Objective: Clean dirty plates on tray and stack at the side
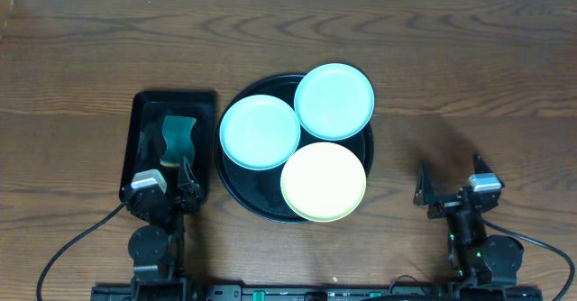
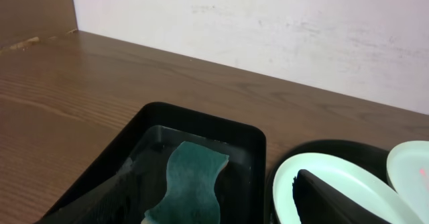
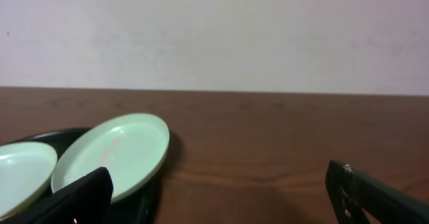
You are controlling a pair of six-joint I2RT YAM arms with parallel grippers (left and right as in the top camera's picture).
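Three plates lie on the round black tray (image 1: 236, 191): a mint-blue plate (image 1: 260, 132) at the left, a mint-blue plate (image 1: 334, 101) at the back right, and a pale yellow plate (image 1: 324, 181) at the front. My left gripper (image 1: 177, 177) is open and empty over the near end of the rectangular tray. My right gripper (image 1: 448, 177) is open and empty over bare table right of the round tray. The left wrist view shows the left plate (image 2: 335, 184). The right wrist view shows the back plate (image 3: 114, 153) with a faint red smear.
A rectangular black tray (image 1: 144, 112) stands left of the round tray and holds a teal sponge (image 1: 178, 137), which also shows in the left wrist view (image 2: 191, 184). A pale wall runs behind the table's far edge.
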